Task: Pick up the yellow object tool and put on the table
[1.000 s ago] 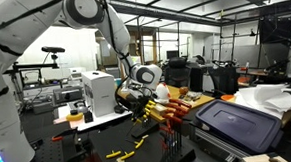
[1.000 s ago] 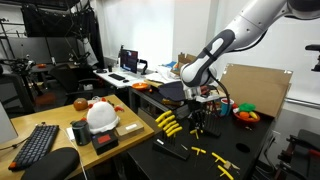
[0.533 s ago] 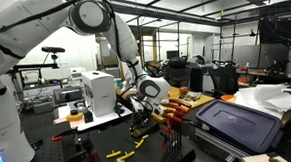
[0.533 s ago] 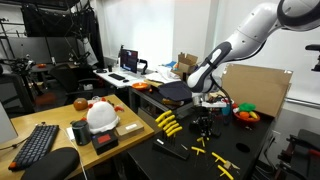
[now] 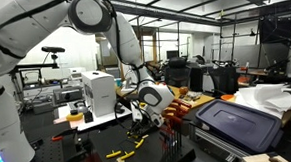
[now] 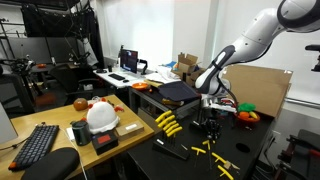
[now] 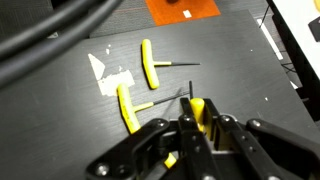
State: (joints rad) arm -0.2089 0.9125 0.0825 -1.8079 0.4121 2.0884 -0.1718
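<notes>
Worktop [image 7: 55, 120] plain black. Three T-tools, yellow handles and black shafts: upper tool [image 7: 148, 64] at 12 o'clock, left tool [image 7: 126, 106] at 9 o'clock, yellow tool [image 7: 197, 111] at 5 o'clock in the black hand [image 7: 200, 128]. Tape scrap [image 7: 108, 78] white. Patch [image 7: 185, 8] at 12 o'clock orange. In an exterior view: helmet [image 6: 102, 115] white, cardboard [image 6: 256, 88] brown, keyboard [image 6: 36, 146] black, arm [image 6: 268, 34] white.
</notes>
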